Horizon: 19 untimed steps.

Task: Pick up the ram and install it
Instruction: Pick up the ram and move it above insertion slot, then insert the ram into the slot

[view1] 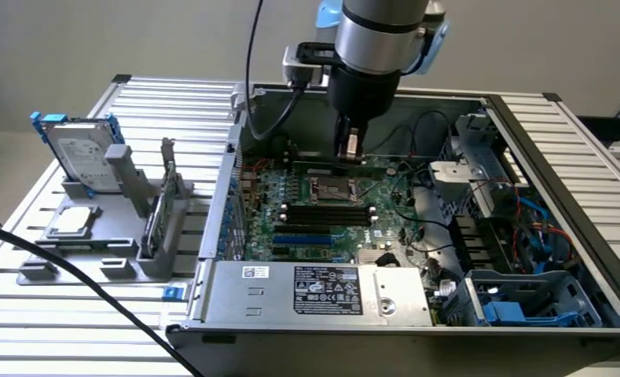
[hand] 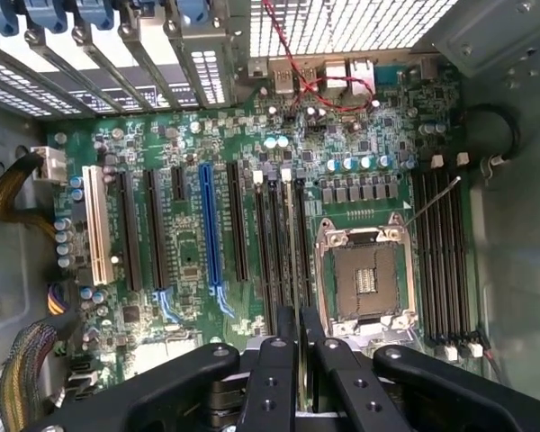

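As the ram point(view1: 349, 149) hangs, pale walls point(view1: 79, 39) back the slatted table point(view1: 572, 126).

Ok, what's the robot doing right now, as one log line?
gripper: shut on ram | place: above motherboard | ram: held in air, not in a slot

Lighting: bright and even on pale slatted metal table point(view1: 561, 133); open grey steel computer case point(view1: 218, 228) dimmer inside, darkest toward the exterior view's right; perforated steel rear panel point(hand: 360, 22) backlit, glaring white; green circuit board point(hand: 184, 247) evenly lit.
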Available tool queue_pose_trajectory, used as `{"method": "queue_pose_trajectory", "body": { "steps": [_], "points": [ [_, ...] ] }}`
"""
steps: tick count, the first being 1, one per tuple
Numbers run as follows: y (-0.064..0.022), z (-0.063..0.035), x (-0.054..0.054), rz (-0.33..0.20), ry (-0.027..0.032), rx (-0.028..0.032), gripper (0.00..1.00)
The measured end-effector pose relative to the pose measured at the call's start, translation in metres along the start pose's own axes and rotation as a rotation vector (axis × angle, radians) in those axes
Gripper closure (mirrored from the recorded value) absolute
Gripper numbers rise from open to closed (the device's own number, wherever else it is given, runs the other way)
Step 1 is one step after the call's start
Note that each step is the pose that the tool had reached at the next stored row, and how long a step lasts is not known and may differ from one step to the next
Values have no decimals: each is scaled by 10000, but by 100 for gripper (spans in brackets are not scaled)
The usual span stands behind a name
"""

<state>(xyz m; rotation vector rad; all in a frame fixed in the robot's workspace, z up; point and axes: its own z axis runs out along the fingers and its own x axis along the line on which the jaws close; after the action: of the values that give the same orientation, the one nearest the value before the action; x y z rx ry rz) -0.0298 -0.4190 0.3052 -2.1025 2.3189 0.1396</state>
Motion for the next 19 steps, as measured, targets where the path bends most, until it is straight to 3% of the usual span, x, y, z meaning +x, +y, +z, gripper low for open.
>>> {"method": "queue_pose_trajectory", "body": {
  "steps": [3, 6, 19],
  "points": [
    [80, 41, 10, -12, -16, 187, 85],
    [94, 87, 15, -20, -18, 302, 85],
    [82, 322, 35, -19, 39, 323, 85]
  ]
}}
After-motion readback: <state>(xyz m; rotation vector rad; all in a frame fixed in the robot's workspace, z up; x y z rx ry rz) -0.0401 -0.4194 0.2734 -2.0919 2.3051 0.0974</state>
